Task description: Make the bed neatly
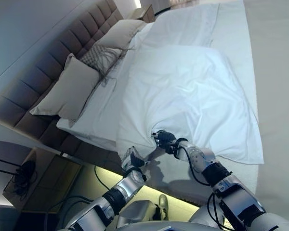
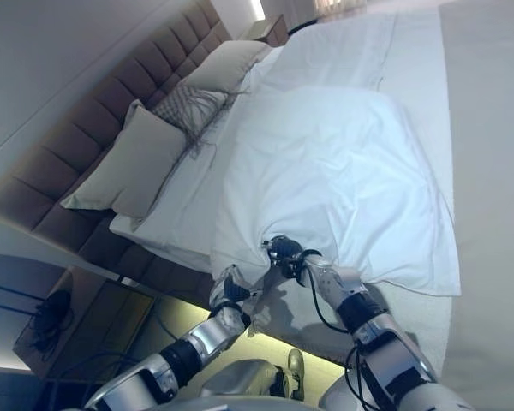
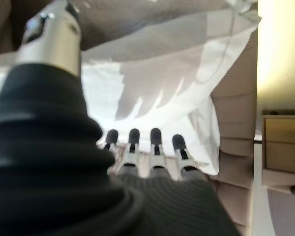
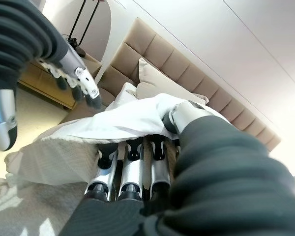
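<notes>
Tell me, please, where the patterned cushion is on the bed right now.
In the left eye view the patterned cushion lies at the head of the bed, against the padded headboard, between the two plain pillows, on the view's left side.

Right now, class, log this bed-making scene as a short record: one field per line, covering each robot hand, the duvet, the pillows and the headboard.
right robot hand: curled round the bunched near edge of the duvet
left robot hand: open, beside the duvet's hanging corner, holding nothing
duvet: white, rumpled, lying askew on the bed
pillows: beige, propped against the headboard
headboard: padded, brown, tufted panels
</notes>
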{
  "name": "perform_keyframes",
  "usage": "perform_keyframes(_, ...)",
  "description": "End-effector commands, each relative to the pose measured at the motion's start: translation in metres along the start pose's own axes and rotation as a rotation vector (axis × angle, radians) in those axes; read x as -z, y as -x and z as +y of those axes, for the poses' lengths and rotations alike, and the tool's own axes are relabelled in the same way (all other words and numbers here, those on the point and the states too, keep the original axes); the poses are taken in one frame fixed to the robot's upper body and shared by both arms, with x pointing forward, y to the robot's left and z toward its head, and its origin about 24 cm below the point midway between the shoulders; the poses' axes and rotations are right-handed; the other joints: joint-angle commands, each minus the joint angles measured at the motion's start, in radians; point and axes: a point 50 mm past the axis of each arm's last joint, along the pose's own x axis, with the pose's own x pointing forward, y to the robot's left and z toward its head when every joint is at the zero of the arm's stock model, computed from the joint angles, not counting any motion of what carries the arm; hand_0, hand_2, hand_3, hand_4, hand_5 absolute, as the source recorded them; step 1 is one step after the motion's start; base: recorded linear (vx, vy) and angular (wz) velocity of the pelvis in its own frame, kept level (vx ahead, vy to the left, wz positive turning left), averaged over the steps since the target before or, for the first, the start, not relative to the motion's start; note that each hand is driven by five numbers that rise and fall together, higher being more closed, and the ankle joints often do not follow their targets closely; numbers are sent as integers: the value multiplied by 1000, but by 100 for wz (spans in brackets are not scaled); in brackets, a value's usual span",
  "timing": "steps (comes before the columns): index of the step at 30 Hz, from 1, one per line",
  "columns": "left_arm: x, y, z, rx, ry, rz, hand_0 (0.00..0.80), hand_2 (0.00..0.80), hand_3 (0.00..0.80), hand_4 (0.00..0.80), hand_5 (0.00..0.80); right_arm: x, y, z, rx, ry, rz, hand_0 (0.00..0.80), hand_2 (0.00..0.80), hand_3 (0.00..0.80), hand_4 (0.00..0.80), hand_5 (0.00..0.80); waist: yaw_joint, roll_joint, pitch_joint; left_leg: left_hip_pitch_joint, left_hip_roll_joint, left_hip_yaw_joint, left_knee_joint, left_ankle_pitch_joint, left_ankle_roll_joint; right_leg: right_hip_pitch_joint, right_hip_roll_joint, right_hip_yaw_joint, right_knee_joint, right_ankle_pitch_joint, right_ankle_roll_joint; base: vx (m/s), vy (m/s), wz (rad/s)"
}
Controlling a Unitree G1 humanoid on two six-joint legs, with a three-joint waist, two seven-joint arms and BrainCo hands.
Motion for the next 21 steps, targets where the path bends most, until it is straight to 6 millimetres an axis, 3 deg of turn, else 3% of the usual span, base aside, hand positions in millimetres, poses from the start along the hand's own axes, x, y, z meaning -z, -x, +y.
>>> perform_keyframes(1,-20,-9,18,-146,-9,-81,0,0,0,0,0,-28,-3,58,-235,-48,-126,800,800,800,800,800,0,-21,-21,-60,52,-31,123,14,26,46,-58,-7,-324,487,57,0,0,0)
perform_keyframes(9,-38,-11,28,-249,26,-130,0,0,0,0,0,-22,-2,71,-265,-71,-124,800,800,800,800,800,-12,-30,-15,-75,58,-30,128,29,24,33,-64,-4,-318,504,64,4,0,0)
perform_keyframes(21,-57,-6,23,-170,129,-160,0,0,0,0,0,-24,-2,78,-263,-82,-126,800,800,800,800,800,-16,-17,6,-101,53,-33,134,48,30,-9,-74,9,-276,513,61,-1,11,0)
